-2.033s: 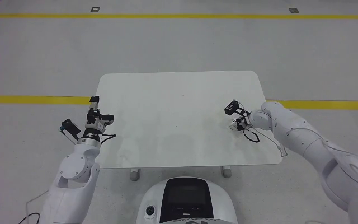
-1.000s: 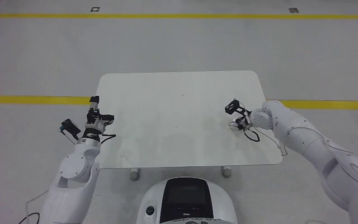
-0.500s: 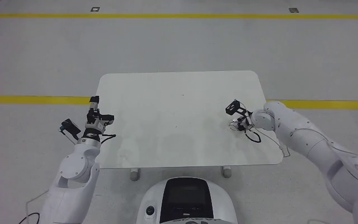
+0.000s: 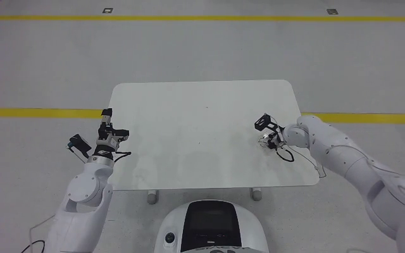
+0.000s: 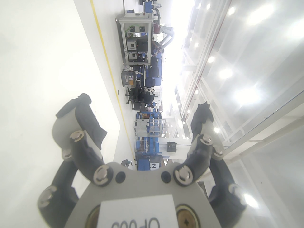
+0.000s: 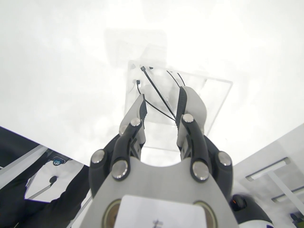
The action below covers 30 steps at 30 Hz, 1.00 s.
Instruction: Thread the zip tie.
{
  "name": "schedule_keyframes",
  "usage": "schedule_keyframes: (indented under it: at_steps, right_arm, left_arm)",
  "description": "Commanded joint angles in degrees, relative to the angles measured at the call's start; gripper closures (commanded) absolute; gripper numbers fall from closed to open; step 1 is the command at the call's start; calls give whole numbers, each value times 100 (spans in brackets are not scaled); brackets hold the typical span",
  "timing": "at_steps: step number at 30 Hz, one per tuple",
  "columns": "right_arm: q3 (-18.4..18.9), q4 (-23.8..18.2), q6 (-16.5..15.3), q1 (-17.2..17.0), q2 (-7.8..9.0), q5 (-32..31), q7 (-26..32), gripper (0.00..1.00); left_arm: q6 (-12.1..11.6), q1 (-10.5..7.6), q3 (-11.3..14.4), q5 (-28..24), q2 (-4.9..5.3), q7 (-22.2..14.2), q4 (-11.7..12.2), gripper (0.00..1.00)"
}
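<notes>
**Top view:** L arm sits off the left edge of the bench (image 4: 202,126). The left gripper (image 4: 106,122) points away, well apart from the work. R arm lies over the bench's right side, with the right gripper (image 4: 266,136) low above the surface there.

**Left wrist view:** left gripper (image 5: 142,103) is spread wide, nothing btwn the fingers, and aims out at the room.

**Right wrist view:** right gripper (image 6: 162,94) is part open and grips nothing. Its fingers straddle black zip ties (image 6: 152,83) lying in a clear box (image 6: 209,100) on the bench. One strap runs up to a finger's inner pad; touching or just beside, can't tell.

**Handling, my read:**
- The ties look v. light, thin and springy, made of slick plastic.
- They will prob. skid on the box floor or flick out of a loose pinch. Not fragile.
- The head block looks like the only stiff part.
- Best hold is prob. the strap near its tail for feeding, w/ the other gripper on the head.
- The straps cross, so there is a risk of lifting two at once.

**Count:**
- 2 heads show clearly, so at least 2 ties. More thin strands lie farther in; exact no. can't tell.
- 1 box, 1 bench, 2 grippers.
</notes>
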Motion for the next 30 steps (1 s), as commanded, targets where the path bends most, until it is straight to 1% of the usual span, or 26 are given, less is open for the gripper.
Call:
schedule_keyframes:
  at_steps: [1,6,10,20,27,29,30]
  right_arm:
    - [0,14,0,2,2,4,-17,73]
    - [0,42,0,-9,-23,-29,-33,73]
    - [0,76,0,-17,-56,-48,-45,75]
    - [0,270,0,-56,-164,-47,-81,73]
    - [0,347,0,-52,-223,2,-47,77]
    - [0,363,0,-49,-233,16,-37,83]
    - [0,371,0,-45,-239,23,-31,84]
  left_arm:
    - [0,0,0,0,0,0,0,0]
    - [0,0,0,0,0,0,0,0]
    - [0,0,0,0,0,0,0,0]
    - [0,0,0,0,0,0,0,0]
    - [0,0,0,0,0,0,0,0]
    - [0,0,0,0,0,0,0,0]
    - [0,0,0,0,0,0,0,0]
